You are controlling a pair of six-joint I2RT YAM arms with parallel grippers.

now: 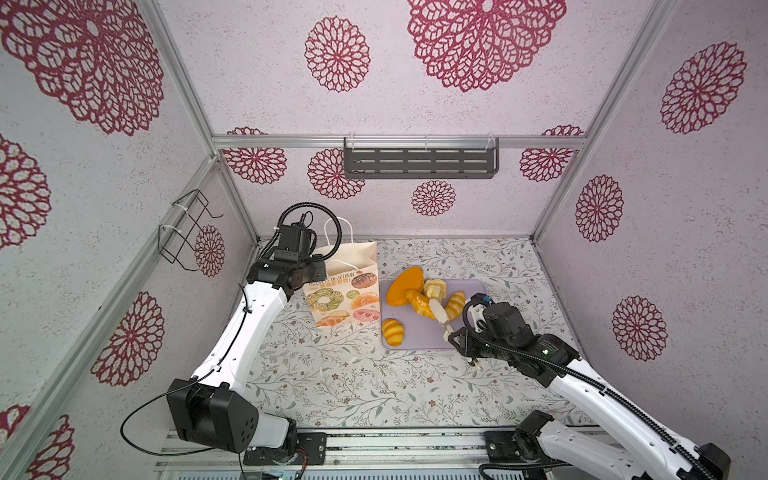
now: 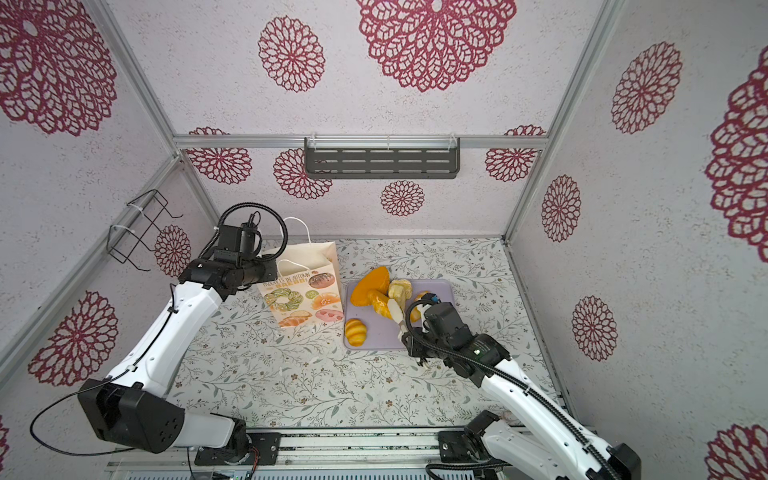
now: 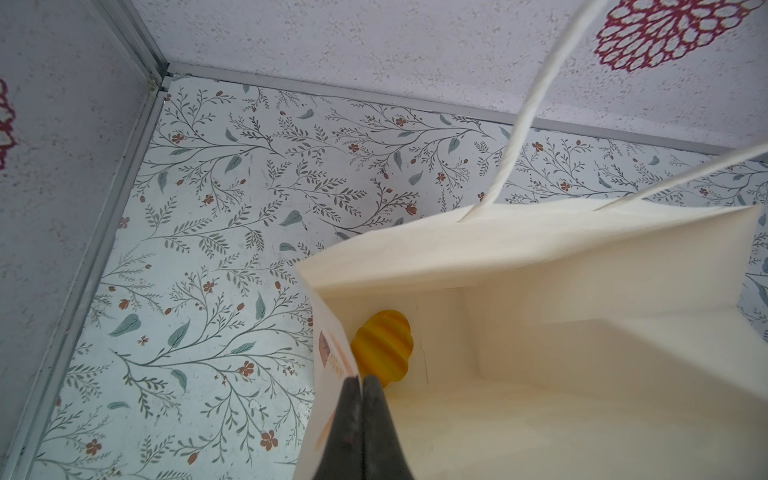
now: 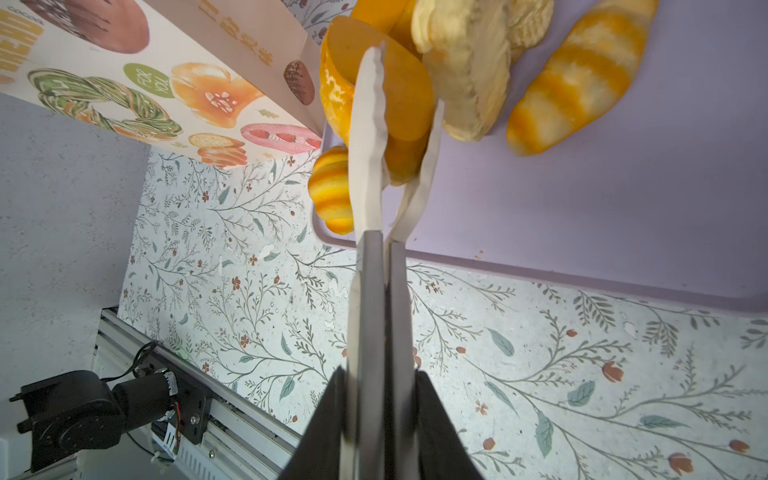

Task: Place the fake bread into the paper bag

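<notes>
The paper bag (image 1: 353, 291) is showing cream-white with coloured pastry drawings and orange lettering. The fake bread (image 1: 405, 286) is gleaming orange, golden-yellow and pale cream, one bun (image 1: 392, 331) striped. The tray (image 1: 419, 338) is looking lilac, the tongs (image 1: 439, 312) off-white. The tabletop (image 1: 332, 382) is wearing grey-green sprigs with rust flowers; the walls (image 1: 257, 83) are carrying crimson lace rosettes.

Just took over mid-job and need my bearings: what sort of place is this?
Probably a staged robot test cell, not a real bakery: aluminium frame holding wallpapered panels, two robot arms on a front rail, and fake bread on a lilac tray.
</notes>
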